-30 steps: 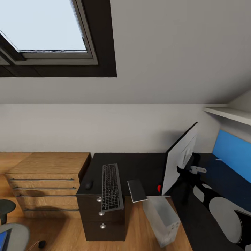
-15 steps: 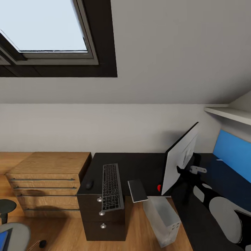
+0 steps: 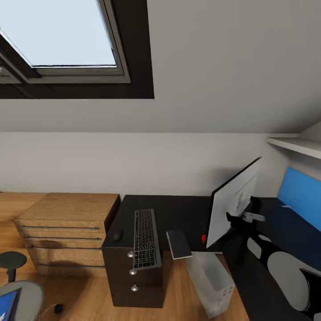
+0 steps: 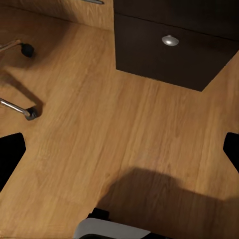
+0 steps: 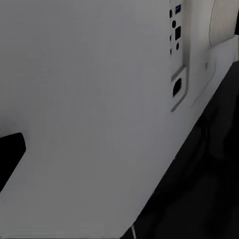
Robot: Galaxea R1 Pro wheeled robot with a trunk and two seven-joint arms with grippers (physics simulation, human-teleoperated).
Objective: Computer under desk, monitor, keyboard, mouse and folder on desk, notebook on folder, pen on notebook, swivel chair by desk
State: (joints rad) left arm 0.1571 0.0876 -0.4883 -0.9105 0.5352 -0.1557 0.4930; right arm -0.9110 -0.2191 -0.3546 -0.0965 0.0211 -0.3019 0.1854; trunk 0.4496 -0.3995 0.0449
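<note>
The monitor [image 3: 232, 206] stands on the desk [image 3: 178, 214], its silver back just before the right gripper [image 5: 119, 149], whose jaws are wide apart and hold nothing. The left gripper [image 4: 119, 149], also wide open and empty, hangs over the floor [image 4: 124, 129] near the drawer unit [image 4: 174, 50]. The keyboard [image 3: 146, 238], mouse [image 3: 117, 236] and notebook [image 3: 179, 244] lie on the desk's near edge, left of the monitor; the computer [image 3: 213, 281] stands below it.

Black desk [image 3: 178, 214], dark grey keyboard [image 3: 146, 238], blue folder [image 3: 5, 303]
</note>
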